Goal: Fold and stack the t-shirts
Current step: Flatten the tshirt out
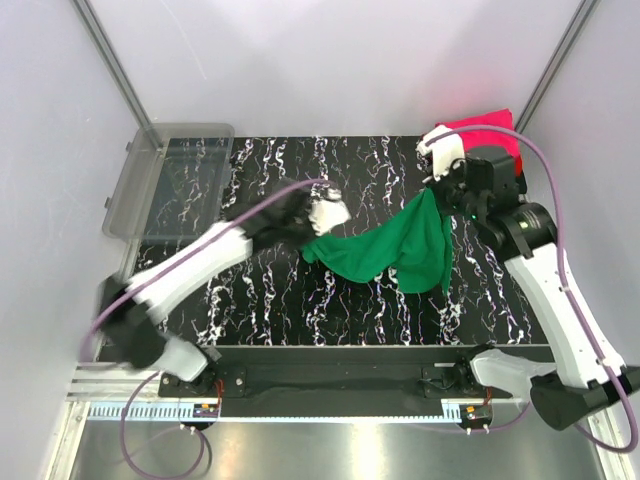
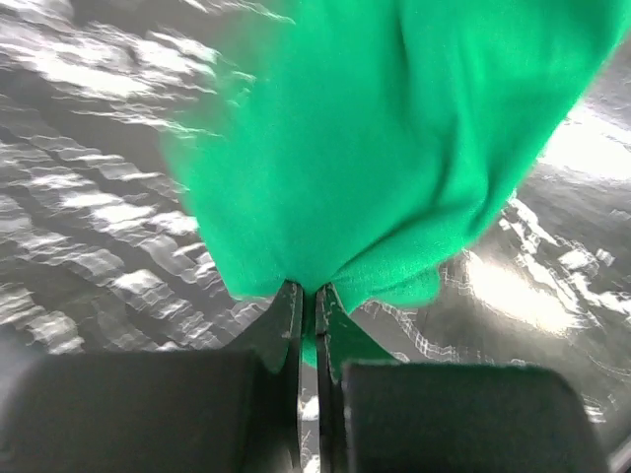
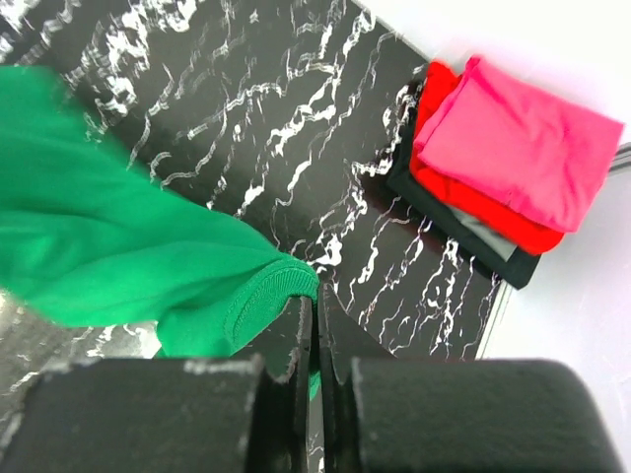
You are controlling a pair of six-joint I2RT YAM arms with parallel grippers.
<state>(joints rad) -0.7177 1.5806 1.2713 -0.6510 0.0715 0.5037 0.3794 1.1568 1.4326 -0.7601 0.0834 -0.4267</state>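
Observation:
The bright green t-shirt (image 1: 390, 248) hangs stretched between my two grippers above the black marbled table (image 1: 300, 300). My left gripper (image 1: 318, 228) is shut on its left edge; in the left wrist view the green cloth (image 2: 394, 148) is pinched between the shut jaws (image 2: 307, 296). My right gripper (image 1: 437, 195) is shut on the shirt's ribbed collar (image 3: 271, 291), jaws closed (image 3: 317, 301). A folded stack sits at the table's back right corner: magenta-pink shirt (image 3: 513, 138) on top, red (image 3: 473, 207) under it, black (image 3: 463, 241) at the bottom; it also shows in the top view (image 1: 480, 135).
A clear grey plastic bin (image 1: 165, 180) stands at the back left, partly off the table. White enclosure walls surround the table. The table's right edge (image 3: 493, 315) lies close to the stack.

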